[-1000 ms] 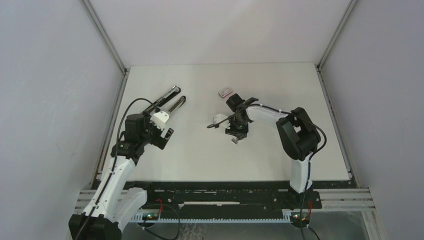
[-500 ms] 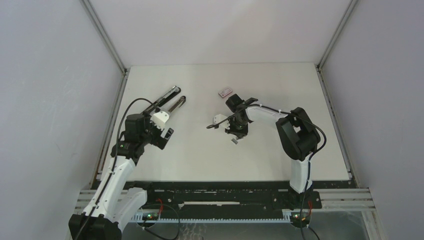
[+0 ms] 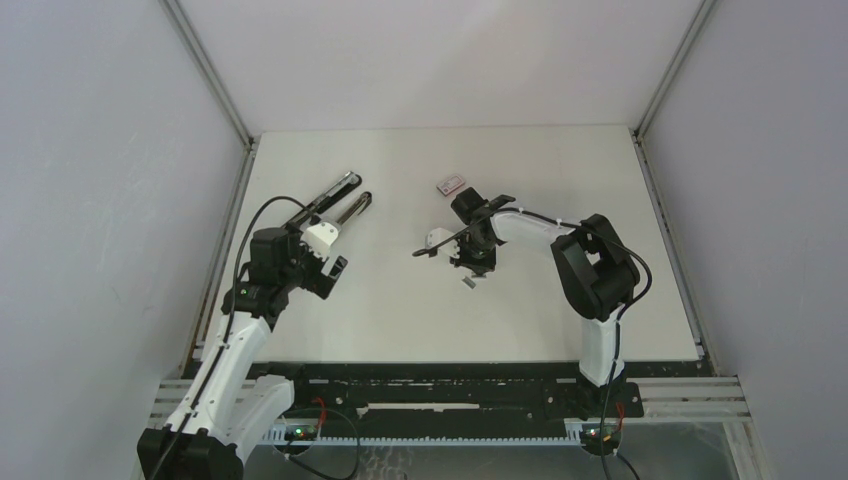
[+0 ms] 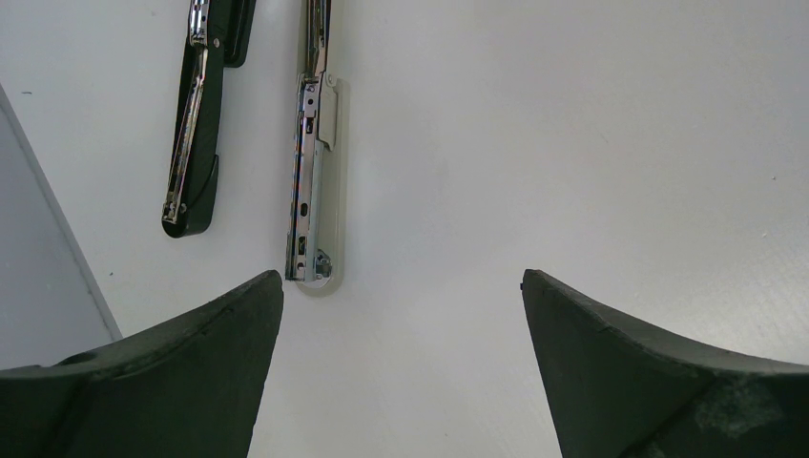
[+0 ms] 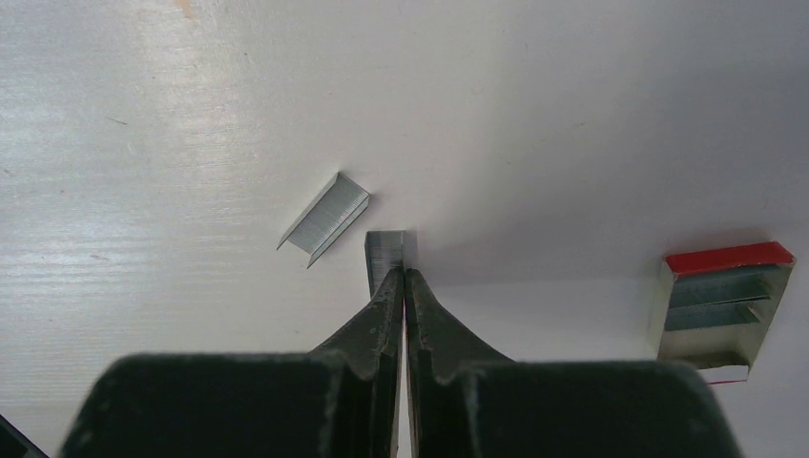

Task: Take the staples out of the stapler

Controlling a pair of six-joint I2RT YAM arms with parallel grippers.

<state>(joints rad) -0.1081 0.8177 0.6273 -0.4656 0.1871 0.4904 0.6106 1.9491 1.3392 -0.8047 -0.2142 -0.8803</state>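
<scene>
Right gripper point(image 5: 404, 275) pressed together, tips touching the staples point(image 5: 386, 250); a true pinch is uncertain. Second strip point(image 5: 324, 219) lies just ahead-left, red-and-white box point(image 5: 725, 310) off right. Left gripper point(image 4: 401, 277) spread wide, with the stapler point(image 4: 310, 153) lying open ahead-left. Step, likely: collecting removed staples. Next: lift gently, confirm hold.

The left gripper point(image 4: 401, 279) gapes wide, angled forward and down; the right gripper point(image 5: 404, 274) points downward, fingers point(image 5: 380, 310) pinched tightly together.
</scene>
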